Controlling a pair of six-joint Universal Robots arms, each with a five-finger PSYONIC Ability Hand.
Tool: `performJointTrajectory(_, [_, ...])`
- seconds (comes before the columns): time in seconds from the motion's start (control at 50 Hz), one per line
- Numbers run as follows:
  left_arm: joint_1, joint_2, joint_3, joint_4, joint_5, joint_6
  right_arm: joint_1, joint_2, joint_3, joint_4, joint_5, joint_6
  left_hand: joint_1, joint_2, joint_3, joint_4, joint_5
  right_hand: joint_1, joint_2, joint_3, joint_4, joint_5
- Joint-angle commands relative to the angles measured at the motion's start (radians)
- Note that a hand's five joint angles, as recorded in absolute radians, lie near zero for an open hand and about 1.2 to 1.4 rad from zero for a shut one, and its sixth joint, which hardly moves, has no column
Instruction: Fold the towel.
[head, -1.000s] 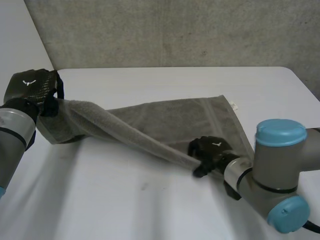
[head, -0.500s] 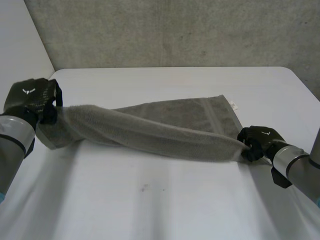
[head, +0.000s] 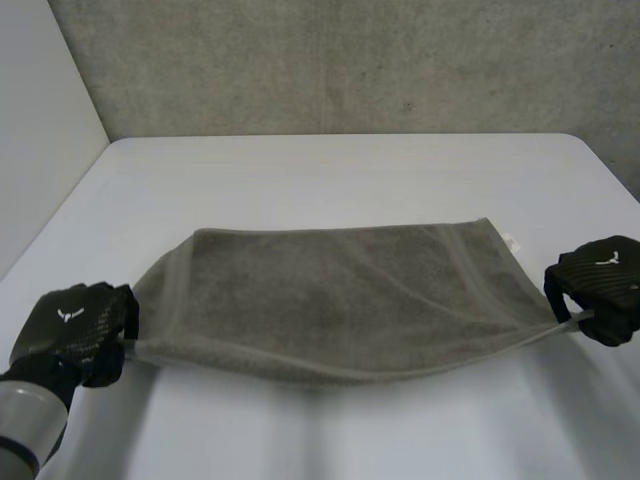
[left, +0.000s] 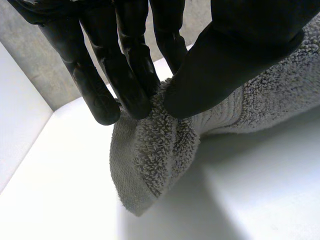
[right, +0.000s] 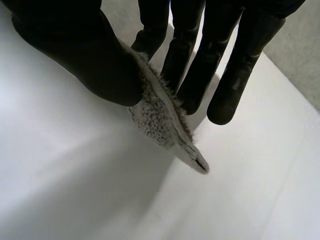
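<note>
A grey towel hangs stretched between my two hands over the white table, sagging a little in the middle. My left hand pinches its near left corner, and in the left wrist view the thumb presses the towel against the fingers. My right hand grips the near right corner. In the right wrist view a small tip of towel sticks out between thumb and fingers.
A grey wall stands behind the table. A small white label shows at the towel's far right corner. The table's right edge lies close to my right hand.
The left hand has drawn toward the near edge, and the hands have moved apart. The right hand swung out to the right. The towel went from a twisted roll to a spread, stretched sheet.
</note>
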Motion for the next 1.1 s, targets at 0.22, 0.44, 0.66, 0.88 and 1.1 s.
performJointTrajectory(0.22, [0.013,-0.111,0.057,0.118,0.002,0.004,0.073,0.199,-0.121,-0.13,0.04,0.067,0.211,0.18,0.179,0.178,0.192,0.028,0.212,0.211,0.204,0.231])
performJointTrajectory(0.44, [0.01,-0.426,0.25,0.178,-0.001,0.01,0.174,0.411,-0.259,-0.327,0.149,0.173,0.211,0.18,0.179,0.178,0.192,0.028,0.212,0.211,0.204,0.231])
performJointTrajectory(0.66, [-0.002,-0.676,0.506,0.203,-0.009,0.01,0.252,0.606,-0.442,-0.451,0.166,0.254,0.211,0.18,0.179,0.178,0.192,0.028,0.212,0.211,0.204,0.231])
performJointTrajectory(0.88, [-0.01,-0.855,0.721,0.289,-0.008,0.01,0.286,0.798,-0.621,-0.623,0.245,0.26,0.211,0.18,0.179,0.178,0.192,0.028,0.212,0.211,0.204,0.231])
performJointTrajectory(1.1, [-0.033,-0.975,0.841,0.29,-0.006,0.012,0.286,0.947,-0.778,-0.625,0.272,0.256,0.211,0.18,0.179,0.178,0.192,0.028,0.212,0.211,0.204,0.231])
